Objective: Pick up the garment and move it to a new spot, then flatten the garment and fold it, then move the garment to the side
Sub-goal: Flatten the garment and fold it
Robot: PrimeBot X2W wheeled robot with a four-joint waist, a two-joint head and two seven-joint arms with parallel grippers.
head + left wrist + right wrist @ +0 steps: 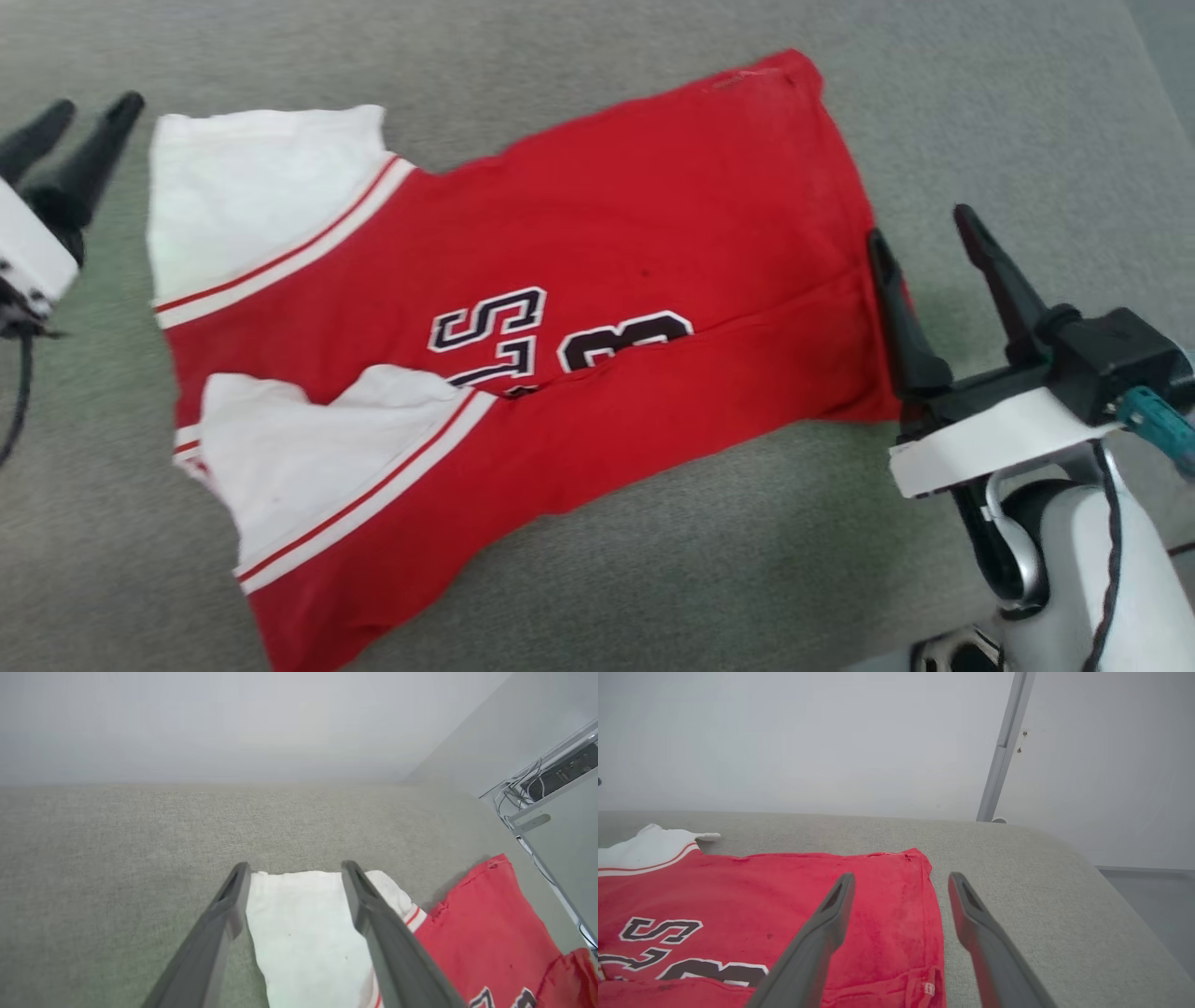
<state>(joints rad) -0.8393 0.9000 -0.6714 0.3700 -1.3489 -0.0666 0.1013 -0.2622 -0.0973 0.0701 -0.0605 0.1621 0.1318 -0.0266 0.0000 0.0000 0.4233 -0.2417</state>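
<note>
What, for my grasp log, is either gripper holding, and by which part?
Nothing is held: the left gripper and the right gripper are open, and the shirt lies free.

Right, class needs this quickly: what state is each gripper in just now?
Left gripper: open, holding nothing, beside the soft red short-sleeved shirt.
Right gripper: open, holding nothing, at the shirt's opposite end.
</note>
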